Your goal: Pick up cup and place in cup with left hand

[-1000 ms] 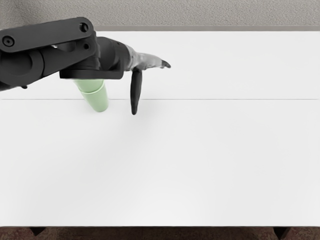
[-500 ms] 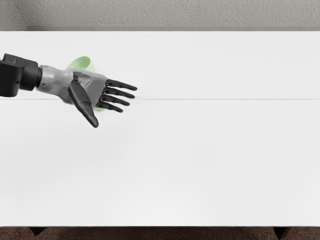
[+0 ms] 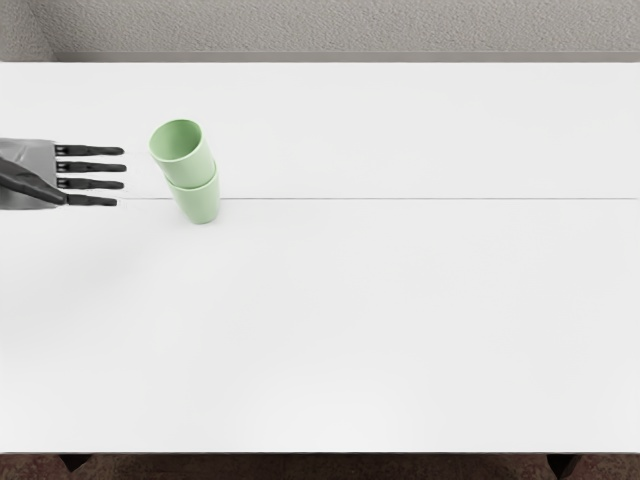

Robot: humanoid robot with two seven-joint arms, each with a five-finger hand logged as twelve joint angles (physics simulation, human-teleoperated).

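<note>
Cups in a nested pair, seen from above at a slant, with 12 o'clock at the far edge of the white table [image 3: 420, 320]. The upper cup [image 3: 188, 160], pale green, sits inside the lower cup [image 3: 201, 203], of the same colour; only the lower part of the latter shows beneath it. The pair rests on the tabletop at 10 o'clock from its centre. In this view the stack runs aslant, the open mouth of the upper cup toward 11 o'clock, the base of the lower one toward 5 o'clock. The left hand [image 3: 40, 172], partly cut off by the picture's border, lies at 9 o'clock from the stack, near it but apart. The hand is wide and empty: its four dark fingers [image 3: 95, 168] extend straight toward 3 o'clock, side by side with narrow gaps, and the thumb [image 3: 30, 185] crosses in front of the grey palm. A thin seam [image 3: 420, 198] crosses the tabletop from 9 to 3 o'clock, passing behind the stack. Beyond the table, a textured grey wall [image 3: 350, 25] occupies 12 o'clock; brown floor [image 3: 320, 467] shows at 6 o'clock.
</note>
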